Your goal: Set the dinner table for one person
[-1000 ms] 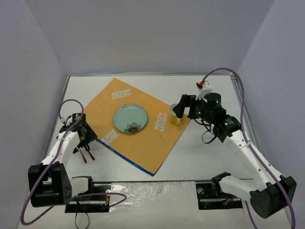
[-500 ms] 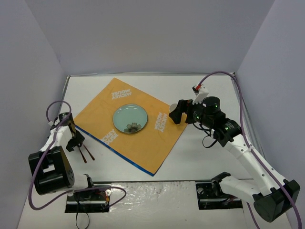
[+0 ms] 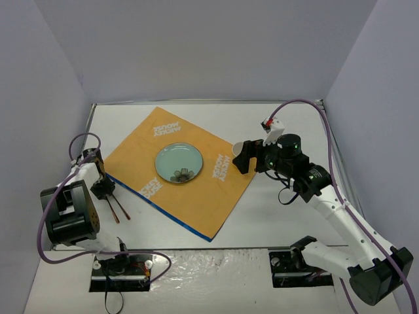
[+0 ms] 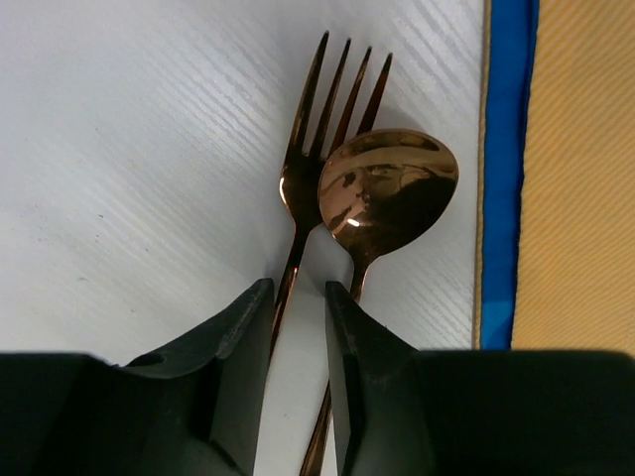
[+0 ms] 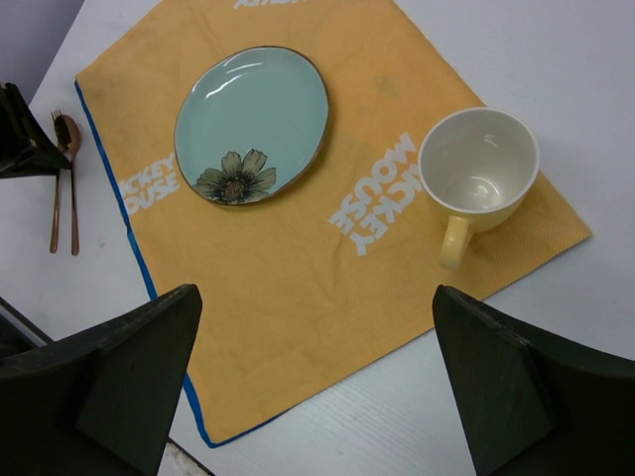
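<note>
On the white dinner table (image 3: pixel 288 131) lies an orange-yellow cloth (image 3: pixel 196 196) with a pale green flowered plate (image 3: pixel 179 162) on it. A cream cup (image 5: pixel 479 171) stands empty on the cloth's right corner. A copper fork (image 4: pixel 298 193) and spoon (image 4: pixel 387 188) lie side by side just left of the cloth's blue edge (image 4: pixel 506 169). My left gripper (image 4: pixel 298 290) hovers over their handles, its jaws a narrow gap apart, clamping nothing. Above the cloth beside the cup, my right gripper (image 5: pixel 316 290) hangs wide open and empty.
Pale lavender-grey walls (image 3: pixel 196 52) close the table on three sides. The arm bases (image 3: pixel 121 268) sit at the near edge. Bare white tabletop (image 5: pixel 556 59) shows to the right of the cloth and behind it.
The left gripper's jaws have narrowed from wide apart, and its wrist has sunk lower over the cutlery. The right gripper has shifted only slightly.
</note>
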`<state>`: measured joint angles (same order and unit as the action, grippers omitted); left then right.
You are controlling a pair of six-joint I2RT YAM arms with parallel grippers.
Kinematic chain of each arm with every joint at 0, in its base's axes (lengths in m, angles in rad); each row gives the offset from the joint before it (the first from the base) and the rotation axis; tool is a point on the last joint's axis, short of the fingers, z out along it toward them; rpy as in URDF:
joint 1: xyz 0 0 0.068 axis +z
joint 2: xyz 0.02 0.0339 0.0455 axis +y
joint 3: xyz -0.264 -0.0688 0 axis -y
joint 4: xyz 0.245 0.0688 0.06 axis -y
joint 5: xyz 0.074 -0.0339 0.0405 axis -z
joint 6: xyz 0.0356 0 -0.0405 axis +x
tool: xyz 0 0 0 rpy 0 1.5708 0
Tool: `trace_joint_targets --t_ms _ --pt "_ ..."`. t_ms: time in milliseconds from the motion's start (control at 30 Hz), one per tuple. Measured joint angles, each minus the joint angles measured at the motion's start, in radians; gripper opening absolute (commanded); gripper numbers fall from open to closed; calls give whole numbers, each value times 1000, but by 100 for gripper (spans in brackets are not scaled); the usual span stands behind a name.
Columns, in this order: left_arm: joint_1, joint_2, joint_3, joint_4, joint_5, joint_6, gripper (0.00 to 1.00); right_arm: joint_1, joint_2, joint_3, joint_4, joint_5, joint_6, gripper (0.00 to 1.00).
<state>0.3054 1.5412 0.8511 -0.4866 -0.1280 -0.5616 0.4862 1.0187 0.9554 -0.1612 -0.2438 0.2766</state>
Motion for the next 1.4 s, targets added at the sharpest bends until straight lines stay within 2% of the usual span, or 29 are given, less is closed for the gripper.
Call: trace_joint_targets --t_ms 100,267,467,667,967,1167,1267,1400 --pt "0 11 10 4 0 5 9 0 0 0 -4 8 -11 99" --pt "0 16 13 9 0 6 0 0 0 0 -13 18 -19 99" --pt "4 15 16 -9 -26 5 0 5 -1 0 -21 22 -24 99" --pt "22 3 17 -112 -103 1 0 7 -10 0 -23 22 -25 99" --pt "15 -143 118 -232 -186 14 0 13 -17 1 -25 21 -24 99" --pt "-106 -145 306 -216 -188 138 0 13 -17 24 -30 21 -23 99" --pt "-203 -83 395 -171 -181 229 0 13 -17 37 -29 21 -21 99" --pt "-336 94 571 -161 -155 427 0 12 -19 46 -29 23 -17 99"
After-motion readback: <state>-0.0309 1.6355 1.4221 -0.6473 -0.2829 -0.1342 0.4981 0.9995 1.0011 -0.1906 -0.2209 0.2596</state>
